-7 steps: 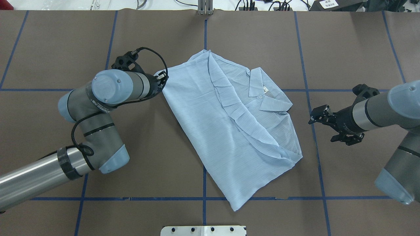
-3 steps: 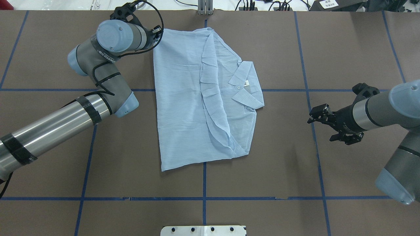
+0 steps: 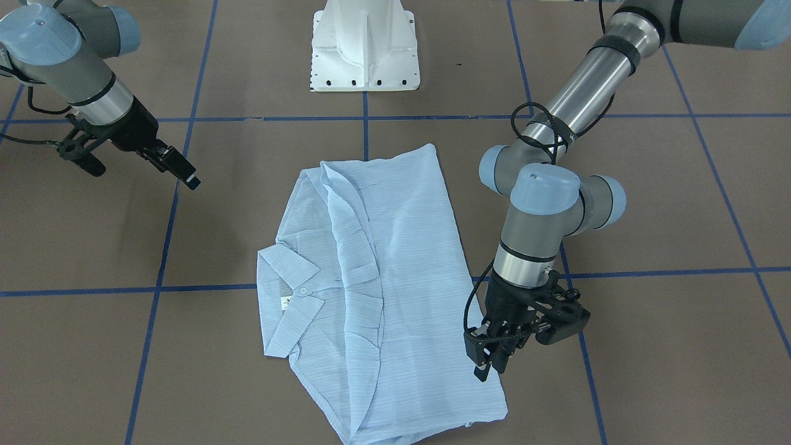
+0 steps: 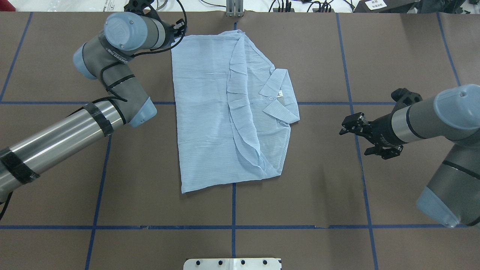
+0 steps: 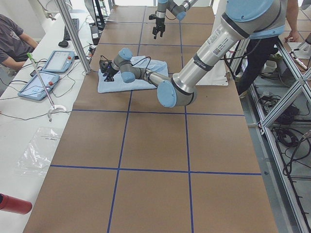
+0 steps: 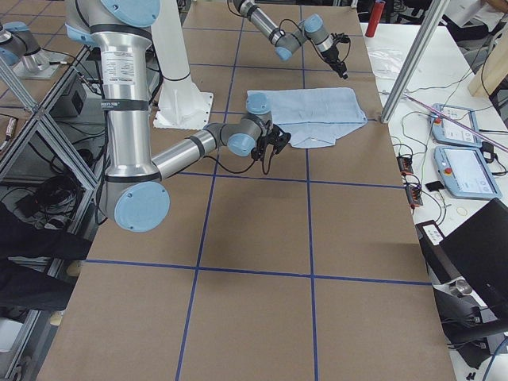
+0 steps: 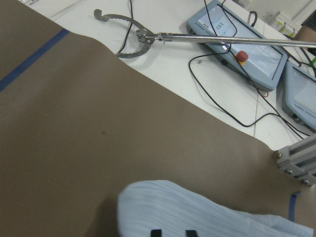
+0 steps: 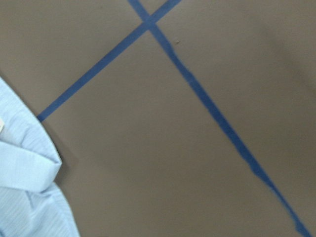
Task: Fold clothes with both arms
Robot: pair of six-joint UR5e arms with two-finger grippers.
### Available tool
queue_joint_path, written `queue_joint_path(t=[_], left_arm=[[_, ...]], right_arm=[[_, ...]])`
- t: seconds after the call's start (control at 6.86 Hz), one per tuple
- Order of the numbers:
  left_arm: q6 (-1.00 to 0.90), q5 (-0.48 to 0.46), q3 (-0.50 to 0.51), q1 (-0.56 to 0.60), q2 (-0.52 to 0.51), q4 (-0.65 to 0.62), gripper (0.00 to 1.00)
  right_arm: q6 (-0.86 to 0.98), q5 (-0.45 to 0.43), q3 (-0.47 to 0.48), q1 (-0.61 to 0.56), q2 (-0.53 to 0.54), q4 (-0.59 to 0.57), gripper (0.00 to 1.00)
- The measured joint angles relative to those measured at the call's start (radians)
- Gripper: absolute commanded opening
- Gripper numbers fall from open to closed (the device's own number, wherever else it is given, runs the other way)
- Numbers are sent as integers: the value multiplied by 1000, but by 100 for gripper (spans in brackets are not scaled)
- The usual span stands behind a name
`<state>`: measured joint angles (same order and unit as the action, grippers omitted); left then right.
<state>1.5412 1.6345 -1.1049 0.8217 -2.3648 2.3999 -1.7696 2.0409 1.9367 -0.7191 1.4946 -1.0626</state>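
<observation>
Where the folded pale-blue striped button-up shirt (image 4: pixel 210 112) reaches frame upper left, left jaws open above its corner; right jaws open, apart.

I have bare table (image 4: pixel 393 56) on every side of the shirt (image 4: pixel 210 112). The widest lane runs between its collar side and my right gripper (image 4: pixel 354 141), which is well apart, with nothing between. The near strip toward the pedestal (image 3: pixel 364 49) is free as well. Tight spot: the far edge, where my left gripper (image 3: pixel 489 369) is above the shirt's corner, with the post (image 4: pixel 234 8) and cables (image 4: pixel 296 5) near. My left arm (image 4: pixel 56 138) bars the approach from that side.
</observation>
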Motion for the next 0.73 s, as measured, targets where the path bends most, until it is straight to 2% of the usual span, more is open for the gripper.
queue_joint_path(t=[0.15,0.29,0.44,0.58,0.73], left_arm=[[-17,69,-125,9,83,-3,44],[-59,115,-264,18,181,-10,44],[-102,137,-377,26,254,-38,44],[-126,145,-457,30,298,-81,44],[-146,148,-511,33,335,-109,44]], right_arm=[[1,-15,-2,28,-55,-10,100],[6,-77,-3,85,-131,-72,100],[44,-164,-7,151,-226,-191,100],[162,-233,-28,212,-324,-315,100],[322,-277,-72,249,-401,-382,100]])
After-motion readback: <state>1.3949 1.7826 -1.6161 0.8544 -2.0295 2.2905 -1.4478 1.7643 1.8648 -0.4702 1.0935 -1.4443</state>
